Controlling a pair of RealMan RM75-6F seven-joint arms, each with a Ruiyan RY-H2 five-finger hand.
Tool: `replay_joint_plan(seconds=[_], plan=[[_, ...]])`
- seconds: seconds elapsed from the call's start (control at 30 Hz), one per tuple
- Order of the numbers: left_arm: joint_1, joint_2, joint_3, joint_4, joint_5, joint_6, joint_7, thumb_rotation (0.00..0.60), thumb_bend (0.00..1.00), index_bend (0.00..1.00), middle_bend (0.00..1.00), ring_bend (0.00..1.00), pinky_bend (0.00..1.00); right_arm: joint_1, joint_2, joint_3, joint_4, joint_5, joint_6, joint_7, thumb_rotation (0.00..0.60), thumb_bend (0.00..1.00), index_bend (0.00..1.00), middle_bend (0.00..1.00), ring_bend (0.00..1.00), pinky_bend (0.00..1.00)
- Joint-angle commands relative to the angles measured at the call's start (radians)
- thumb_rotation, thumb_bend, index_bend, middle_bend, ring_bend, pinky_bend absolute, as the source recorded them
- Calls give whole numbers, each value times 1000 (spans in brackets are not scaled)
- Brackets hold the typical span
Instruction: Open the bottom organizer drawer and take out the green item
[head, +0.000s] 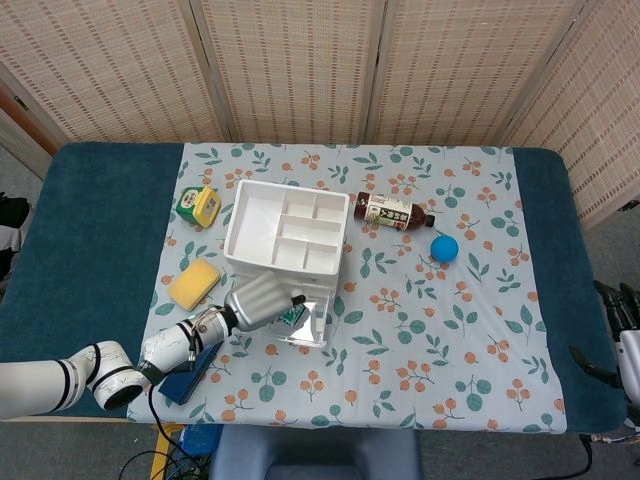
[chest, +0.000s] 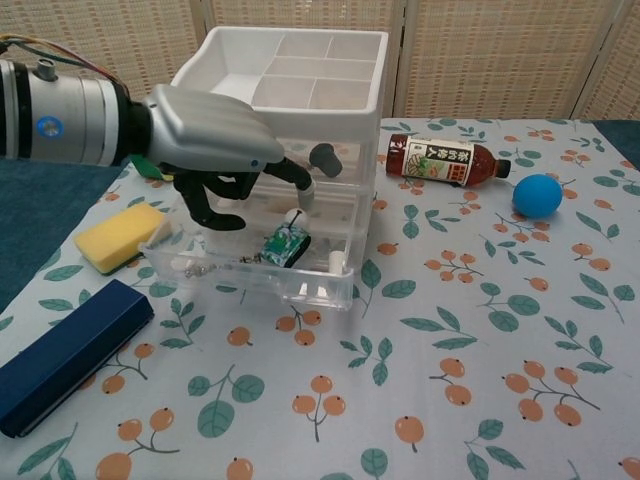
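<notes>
The bottom drawer (chest: 250, 270) of the white organizer (chest: 290, 80) stood pulled out toward the front of the counter (chest: 480, 330), and the green item (chest: 285, 245) lay inside it, near the middle, with a thin chain trailing to its left. The left hand (chest: 215, 145) hovered over the open drawer, fingers (chest: 297, 177) curled downward and apart, one fingertip just above the green item but gripping nothing. The right hand was partly in sight at the right edge of the head view only. A yellow sponge (chest: 118, 236) sat left of the drawer, a dark blue case (chest: 70, 352) lay nearer the front edge, and a bottle (chest: 445, 162) and blue ball (chest: 538, 195) rested to the right.
</notes>
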Motion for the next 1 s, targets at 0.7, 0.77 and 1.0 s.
replay_joint_plan(seconds=[0.7,0.77,1.0], plan=[[92,-155,38,352,460,204,-11,600,145,265,962,1000,1000,-2,5,0,-15,-1,4,-16,600,234,14,110,72,150],[97,-160,39,360,469,209,-15,600,141,264,962,1000,1000,-1,6,0,-16,-2,3,-17,600,234,14,110,72,150],[100,-180,41,384,504,209,-19,600,141,262,962,1000,1000,-1,5,0,-20,0,1,-23,600,234,14,110,72,151]])
